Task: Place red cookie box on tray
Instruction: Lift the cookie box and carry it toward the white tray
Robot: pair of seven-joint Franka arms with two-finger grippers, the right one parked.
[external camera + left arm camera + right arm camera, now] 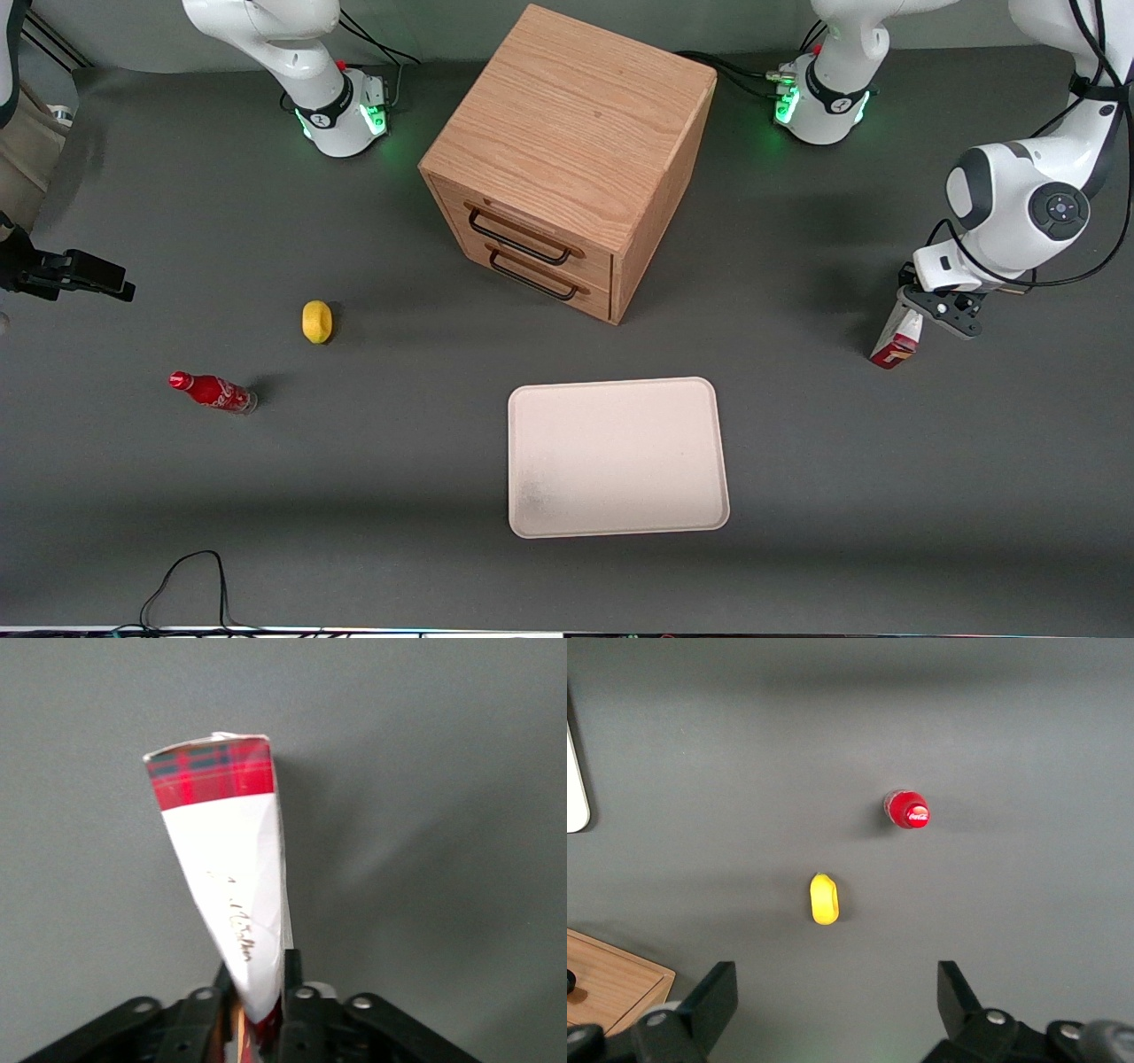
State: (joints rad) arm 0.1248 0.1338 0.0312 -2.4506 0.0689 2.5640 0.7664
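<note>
The end effector [921,312] is clamped on the red cookie box [895,341] toward the working arm's end of the bench. The grasp looks done; carrying it to the tray [617,456], well apart and bare, remains.

Red cookie box [232,895] pinched upright in the pincer [261,1010]

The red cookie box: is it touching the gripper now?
Touching. In the left wrist view the gripper has its fingers closed on the end of the red cookie box, with the box between them.
</note>
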